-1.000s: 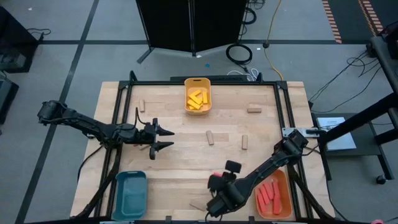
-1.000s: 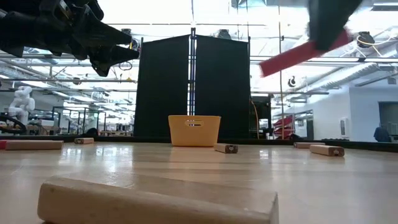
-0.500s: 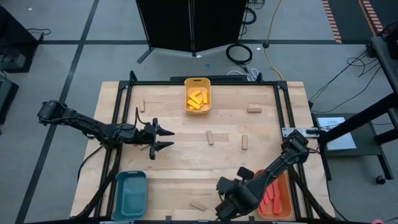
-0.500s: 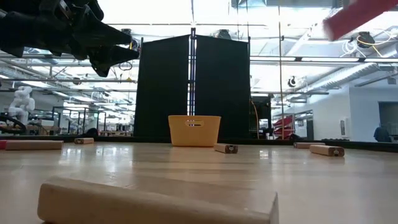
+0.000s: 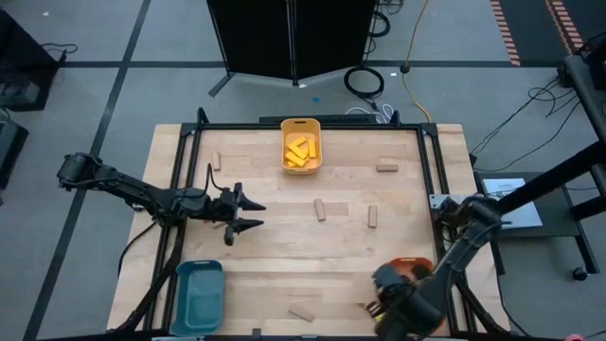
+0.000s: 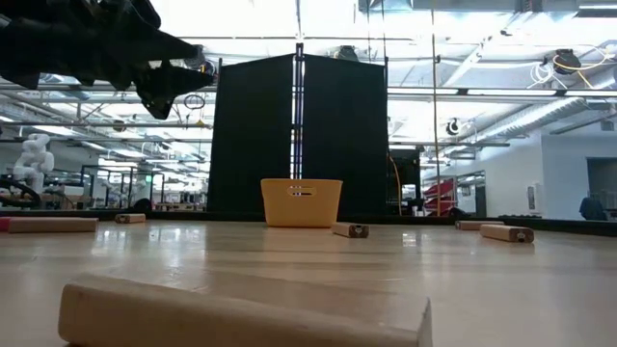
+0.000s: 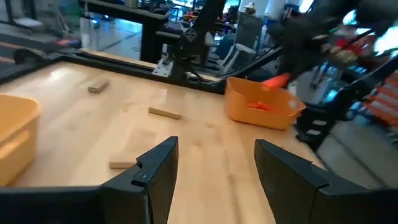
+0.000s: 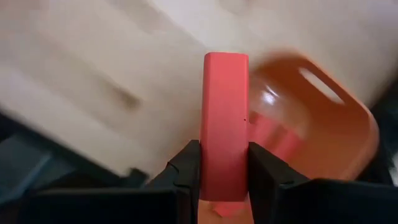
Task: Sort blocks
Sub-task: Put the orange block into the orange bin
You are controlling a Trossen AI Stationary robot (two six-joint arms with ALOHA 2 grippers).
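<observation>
My right gripper (image 8: 225,168) hangs over the orange tray (image 8: 336,124) at the table's near right, shut on a red block (image 8: 225,106). In the high view that gripper (image 5: 393,294) covers most of the tray (image 5: 414,264). Other red blocks (image 8: 277,134) lie inside the tray. My left gripper (image 5: 248,213) stays open above the table's left part, with nothing between its fingers. Yellow blocks (image 5: 300,152) lie in the yellow tray (image 5: 301,126) at the far edge. Several tan blocks (image 5: 320,208) lie flat on the table. My right gripper pinches the red block's two long sides (image 8: 225,155) between its two fingers, near one end of the block. The fingers (image 8: 189,165) come from above and lie across it. The block is lifted clear, and its free end (image 8: 226,62) reaches out over the tray's rim.
A teal tray (image 5: 197,294) stands at the near left corner. Tan blocks lie at the far left (image 5: 216,159), the far right (image 5: 386,167), mid-table (image 5: 372,217) and the near edge (image 5: 303,313). A black frame rail (image 5: 431,166) runs along the table's sides.
My right gripper has carried the red block up and toward the table's right edge, from the near middle to above the orange tray, rolling its wrist on the way. The block has turned with it and has left the low view.
</observation>
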